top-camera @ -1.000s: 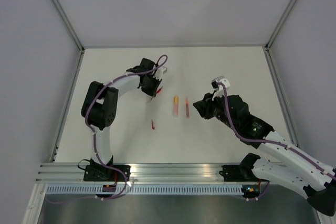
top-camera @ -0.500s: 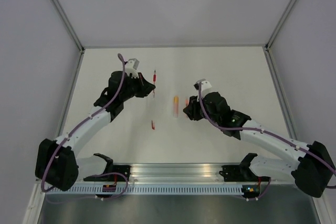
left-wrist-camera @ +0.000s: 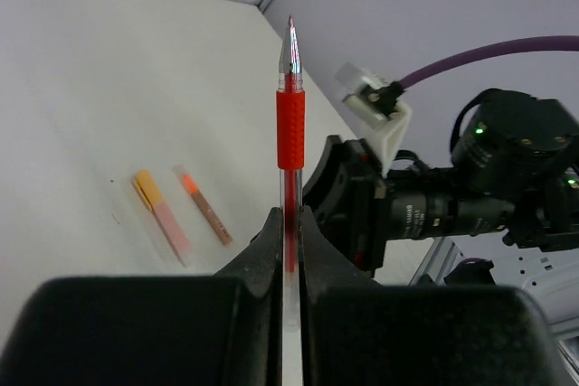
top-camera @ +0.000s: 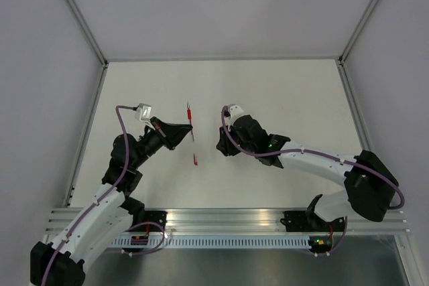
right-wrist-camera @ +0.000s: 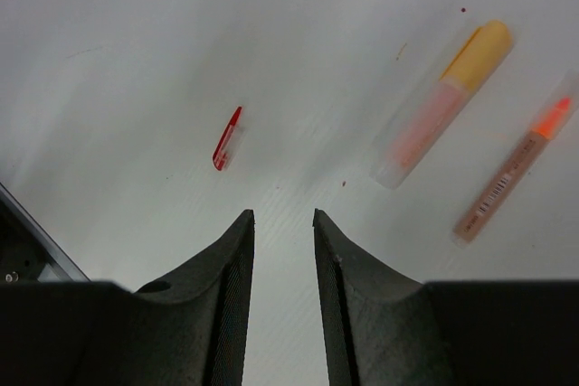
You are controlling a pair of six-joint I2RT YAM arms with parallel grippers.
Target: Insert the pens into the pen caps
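My left gripper (top-camera: 182,130) (left-wrist-camera: 289,216) is shut on the red pen (top-camera: 190,117) (left-wrist-camera: 290,124) and holds it above the table with its silver tip pointing away from the fingers. A small red pen cap (top-camera: 195,159) (right-wrist-camera: 226,138) lies on the table just near of the pen. My right gripper (top-camera: 220,145) (right-wrist-camera: 283,216) is open and empty, hovering to the right of the cap. The orange-capped pen (right-wrist-camera: 443,101) (left-wrist-camera: 163,216) and a brownish pen with an orange tip (right-wrist-camera: 507,178) (left-wrist-camera: 206,216) lie side by side. The right arm hides them in the top view.
The white table (top-camera: 295,98) is walled at the back and sides by grey panels on metal posts (top-camera: 77,15). An aluminium rail (top-camera: 221,219) runs along the near edge. The right arm's wrist (left-wrist-camera: 470,187) stands close to the red pen.
My left arm has pulled back toward the near left, carrying the red pen. My right gripper has moved left over the two lying pens, closer to the red cap.
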